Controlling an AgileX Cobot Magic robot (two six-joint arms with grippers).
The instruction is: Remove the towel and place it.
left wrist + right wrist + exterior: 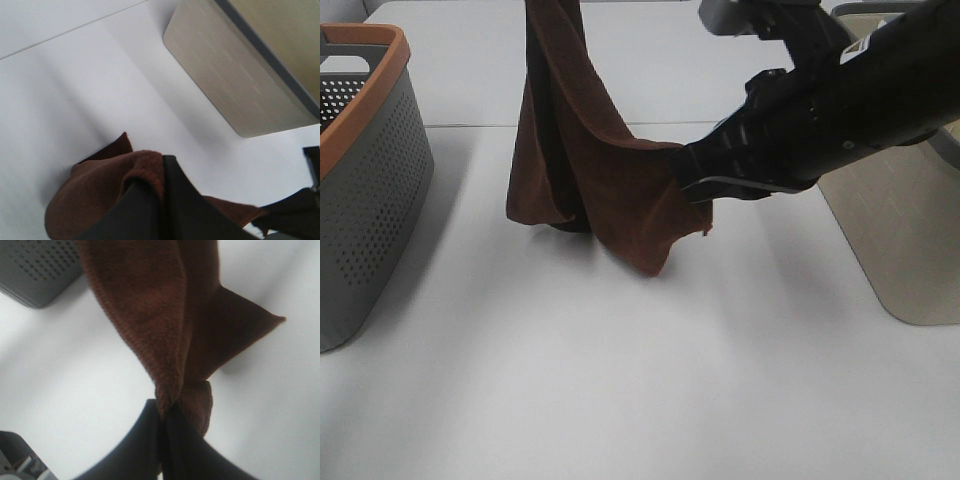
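Note:
The towel (590, 170) is a reddish-brown cloth hanging in folds over the middle of the table, and its top runs out of the exterior view. My right gripper (682, 175) reaches in from the right and is shut on the towel's right edge. The right wrist view shows that gripper (161, 407) pinching a bunched fold of the towel (150, 300). In the left wrist view my left gripper (162, 162) is shut on another part of the towel (100, 195), which droops below it. The left gripper is outside the exterior view.
A grey perforated basket (370, 180) with an orange rim stands at the left edge of the table. A beige basket (910, 230) stands at the right, partly behind my right arm. The tabletop (620, 380) is white.

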